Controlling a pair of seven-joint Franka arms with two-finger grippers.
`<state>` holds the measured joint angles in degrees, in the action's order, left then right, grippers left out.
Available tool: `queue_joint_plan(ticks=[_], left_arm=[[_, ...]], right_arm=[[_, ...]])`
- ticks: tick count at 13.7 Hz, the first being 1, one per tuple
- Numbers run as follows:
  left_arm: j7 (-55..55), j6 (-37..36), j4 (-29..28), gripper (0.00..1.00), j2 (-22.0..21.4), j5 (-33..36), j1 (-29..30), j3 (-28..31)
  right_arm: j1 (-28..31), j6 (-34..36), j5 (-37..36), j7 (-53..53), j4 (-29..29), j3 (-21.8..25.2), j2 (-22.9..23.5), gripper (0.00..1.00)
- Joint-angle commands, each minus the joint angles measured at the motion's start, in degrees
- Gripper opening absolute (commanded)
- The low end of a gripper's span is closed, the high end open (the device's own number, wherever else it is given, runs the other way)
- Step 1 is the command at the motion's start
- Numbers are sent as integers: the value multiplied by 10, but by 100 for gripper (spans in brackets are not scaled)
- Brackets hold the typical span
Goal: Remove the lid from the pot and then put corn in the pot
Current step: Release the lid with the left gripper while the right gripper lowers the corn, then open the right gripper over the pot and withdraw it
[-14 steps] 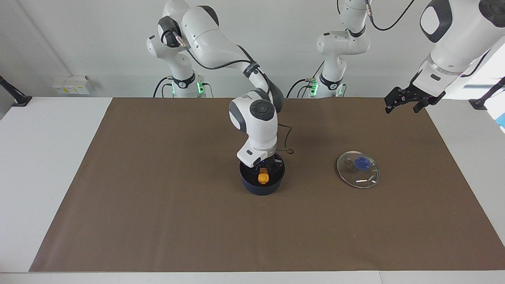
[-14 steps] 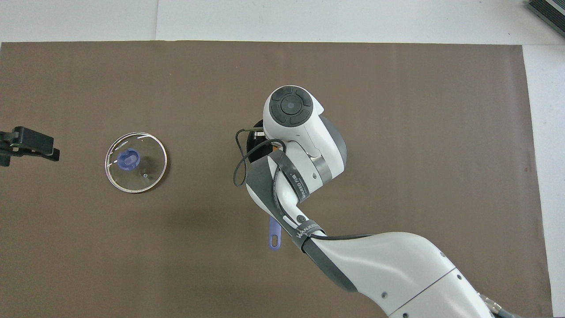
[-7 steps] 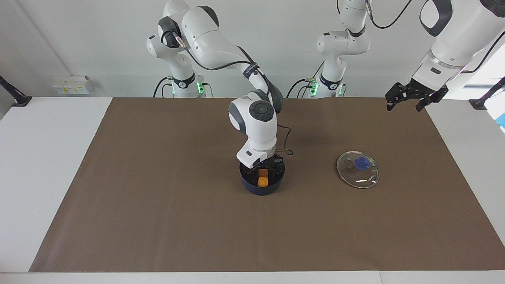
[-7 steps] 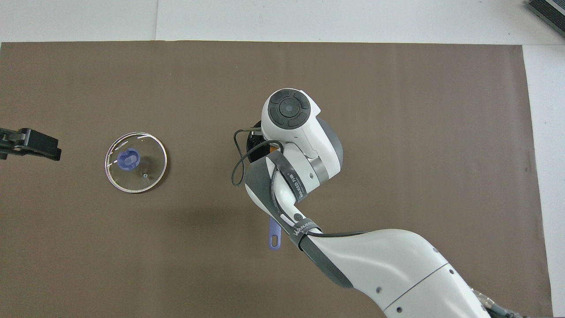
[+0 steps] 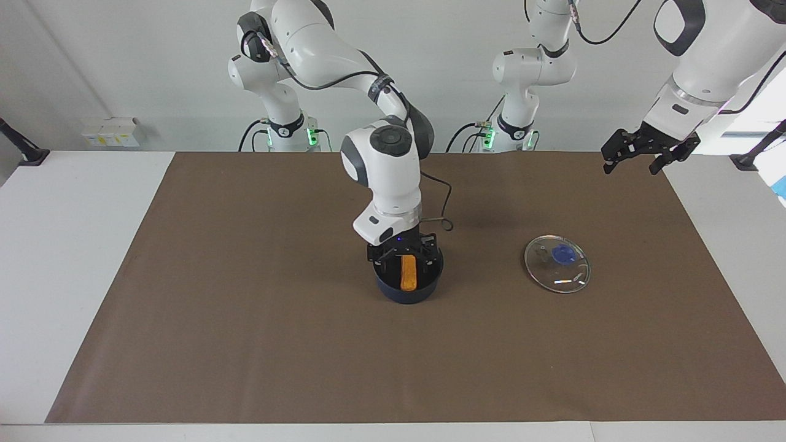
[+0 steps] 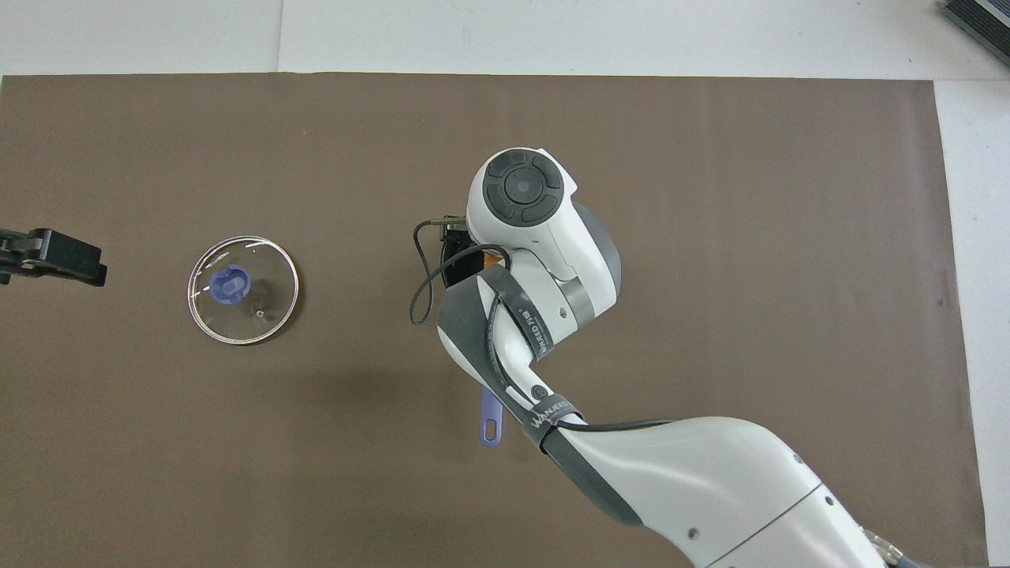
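The dark blue pot (image 5: 408,294) stands in the middle of the brown mat, and its long handle (image 6: 491,422) points toward the robots. The orange-yellow corn (image 5: 408,273) lies inside the pot. My right gripper (image 5: 405,261) hangs just over the pot's mouth, open, with the corn below and between its fingers. In the overhead view the right arm covers most of the pot. The glass lid (image 5: 568,274) with the blue knob lies flat on the mat toward the left arm's end, and it also shows in the overhead view (image 6: 264,304). My left gripper (image 5: 632,161) waits in the air, open and empty, over the mat's edge at the left arm's end.
The brown mat (image 5: 245,319) covers most of the white table (image 5: 67,245). A black cable (image 5: 443,215) loops off the right wrist beside the pot.
My right gripper has risen from inside the pot to just over its mouth, leaving the corn lying in the pot. The left gripper has lifted slightly. The lid has not moved.
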<state>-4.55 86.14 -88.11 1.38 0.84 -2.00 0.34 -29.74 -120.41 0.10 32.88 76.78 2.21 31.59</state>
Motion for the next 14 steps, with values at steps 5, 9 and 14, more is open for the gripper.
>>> queue_joint_plan(ticks=[5,9,14], left_arm=[[-29,20,-3,100,-7,4,-5,4],[-22,13,0,100,-6,3,2,4],[-23,12,0,100,-6,3,3,11]], right_arm=[[100,135,-5,-142,38,-5,-130,100],[139,203,-5,-167,38,-5,-179,100],[205,313,-5,-211,37,-5,-254,100]])
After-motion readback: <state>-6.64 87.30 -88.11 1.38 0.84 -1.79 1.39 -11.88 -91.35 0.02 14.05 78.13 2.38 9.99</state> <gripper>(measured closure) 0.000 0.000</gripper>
